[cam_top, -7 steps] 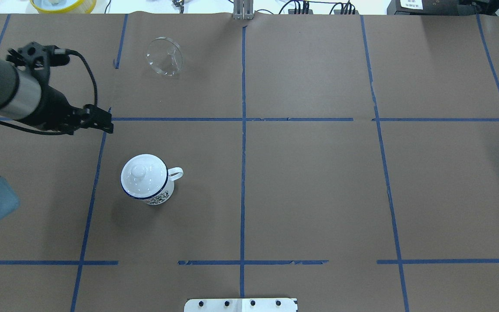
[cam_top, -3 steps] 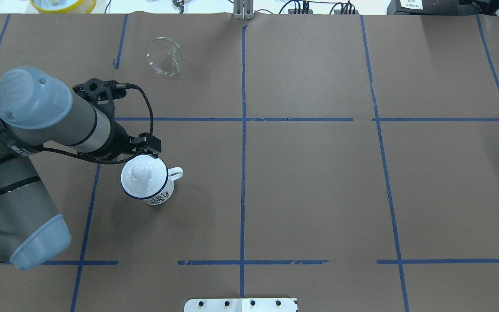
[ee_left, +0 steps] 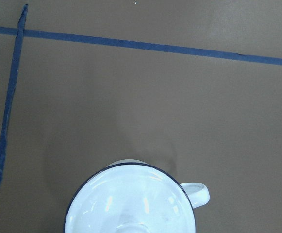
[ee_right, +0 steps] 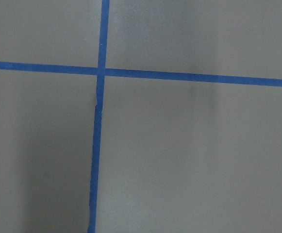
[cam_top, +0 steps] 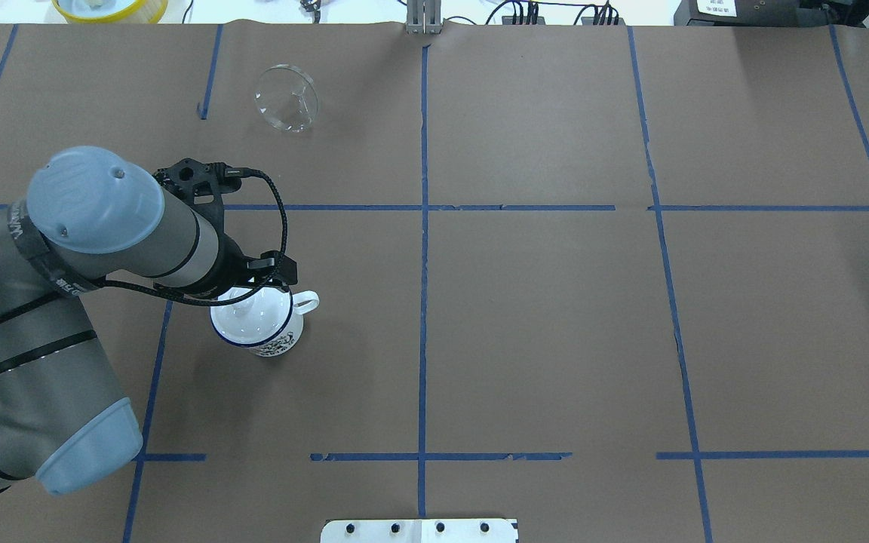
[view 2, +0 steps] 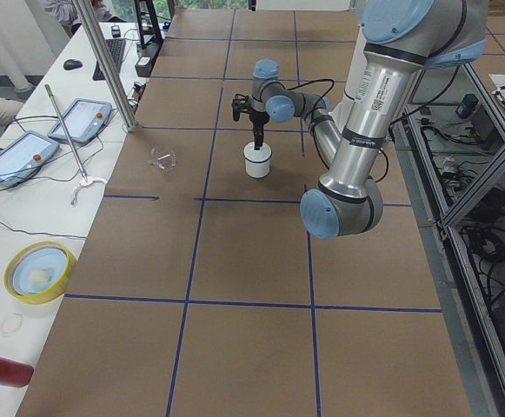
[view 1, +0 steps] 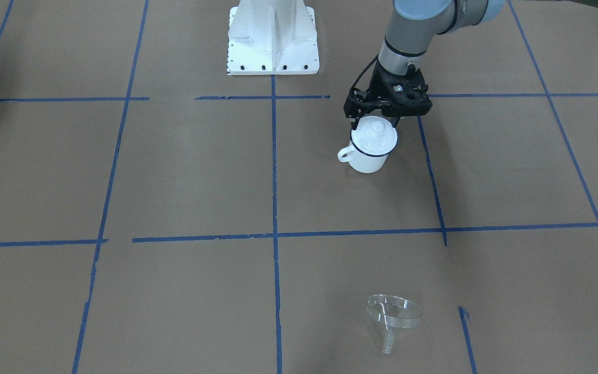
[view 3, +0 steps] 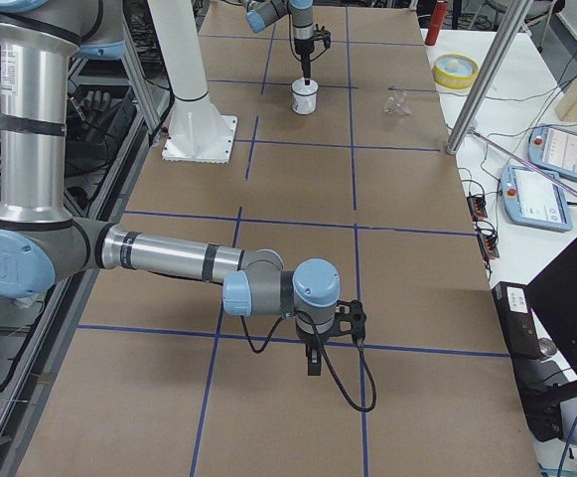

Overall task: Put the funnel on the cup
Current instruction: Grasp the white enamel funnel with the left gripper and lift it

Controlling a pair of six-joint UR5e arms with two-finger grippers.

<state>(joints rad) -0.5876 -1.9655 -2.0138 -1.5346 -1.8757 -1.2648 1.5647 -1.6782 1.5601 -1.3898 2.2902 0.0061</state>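
Note:
The cup (view 1: 367,158) is a white enamel mug with a dark blue rim, and a round white knobbed lid (view 1: 374,136) sits on it. It also shows in the overhead view (cam_top: 277,341) and the left wrist view (ee_left: 196,191). My left gripper (view 1: 376,124) hangs open right over the lid, one finger on each side of the knob. The clear funnel (cam_top: 287,98) lies on its side at the far edge of the table, well away from the cup; it also shows in the front view (view 1: 393,314). My right gripper (view 3: 313,363) hangs low over bare table, and I cannot tell whether it is open or shut.
The robot's white base plate (view 1: 273,41) stands at the near edge. A yellow bowl (cam_top: 110,7) and cables lie beyond the far edge. A metal pole (view 2: 104,65) and tablets stand on the side bench. Blue tape lines cross the brown table cover (cam_top: 540,317).
My left arm has swung in from the left edge towards the cup, and its gripper now hangs over the lid. The cup and the funnel have not moved.

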